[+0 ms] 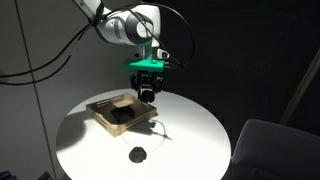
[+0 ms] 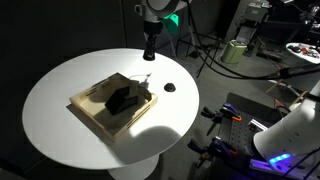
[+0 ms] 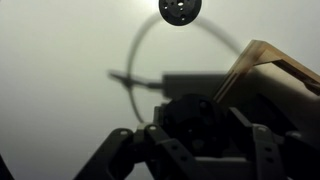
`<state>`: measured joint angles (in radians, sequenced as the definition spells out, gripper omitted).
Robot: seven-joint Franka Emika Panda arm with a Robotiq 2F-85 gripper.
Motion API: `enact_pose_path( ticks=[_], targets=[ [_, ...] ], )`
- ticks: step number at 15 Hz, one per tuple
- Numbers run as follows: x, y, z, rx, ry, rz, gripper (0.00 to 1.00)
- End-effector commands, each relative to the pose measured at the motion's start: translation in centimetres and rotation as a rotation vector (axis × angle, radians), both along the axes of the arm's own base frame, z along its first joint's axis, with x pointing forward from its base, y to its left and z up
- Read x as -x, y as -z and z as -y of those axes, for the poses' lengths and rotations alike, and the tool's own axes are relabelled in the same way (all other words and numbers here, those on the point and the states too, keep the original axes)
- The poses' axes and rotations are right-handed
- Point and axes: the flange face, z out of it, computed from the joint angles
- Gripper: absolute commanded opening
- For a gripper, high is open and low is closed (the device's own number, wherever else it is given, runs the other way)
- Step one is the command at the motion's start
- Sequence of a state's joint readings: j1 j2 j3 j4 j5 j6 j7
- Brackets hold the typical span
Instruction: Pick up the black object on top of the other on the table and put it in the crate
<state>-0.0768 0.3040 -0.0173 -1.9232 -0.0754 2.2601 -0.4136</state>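
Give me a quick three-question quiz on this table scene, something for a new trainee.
1. True or false: the wooden crate is empty.
2. Where does the flat disc lie? A: inside the crate. B: on the white table, outside the crate. C: on the floor.
3. One word: what colour is the block lying in the crate?

Key: 1 false; 2 B; 3 black.

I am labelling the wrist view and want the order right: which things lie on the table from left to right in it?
flat black disc → corner of the wooden crate
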Motion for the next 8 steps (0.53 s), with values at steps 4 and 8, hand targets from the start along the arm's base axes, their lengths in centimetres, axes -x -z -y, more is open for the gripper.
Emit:
enact_pose_path(
  ticks=[4, 8],
  targets=[
    [-0.34, 0.73, -2.49, -0.007, -0.039, -0.028, 0.4],
    [-0.26, 0.93, -2.64, -0.008, -0.042, -0.033, 0.65]
  ],
)
